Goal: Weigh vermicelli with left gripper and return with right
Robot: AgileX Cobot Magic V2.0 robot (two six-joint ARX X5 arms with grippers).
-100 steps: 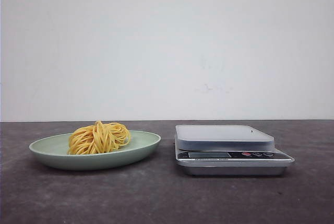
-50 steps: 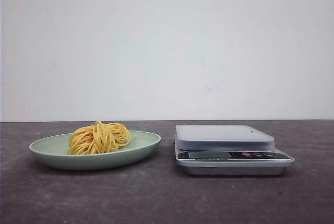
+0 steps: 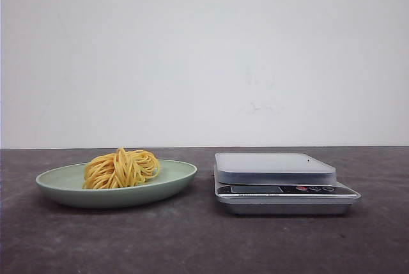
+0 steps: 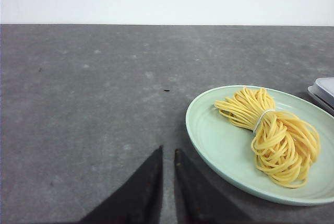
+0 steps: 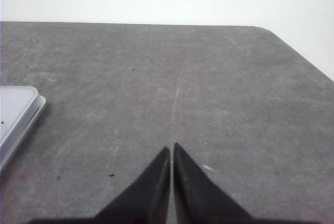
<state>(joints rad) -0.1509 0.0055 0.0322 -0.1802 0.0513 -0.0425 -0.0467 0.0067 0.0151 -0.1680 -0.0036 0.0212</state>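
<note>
The vermicelli (image 3: 121, 168) is a long bundle of thin yellow strands lying on a pale green plate (image 3: 172, 184) at the left of the table. In the left wrist view the vermicelli (image 4: 274, 135) has a thin band around its middle and rests inside the plate (image 4: 209, 135). My left gripper (image 4: 168, 152) hovers over bare table just beside the plate's rim, its fingers almost together and holding nothing. My right gripper (image 5: 171, 146) is shut and empty over bare table, off to one side of the scale (image 5: 15, 117). Neither gripper shows in the front view.
A silver digital kitchen scale (image 3: 281, 181) with a flat platform stands to the right of the plate; its corner (image 4: 324, 89) shows beyond the plate. The dark grey table (image 3: 204, 242) ends at a white wall, with a rounded corner (image 5: 271, 32) on the right.
</note>
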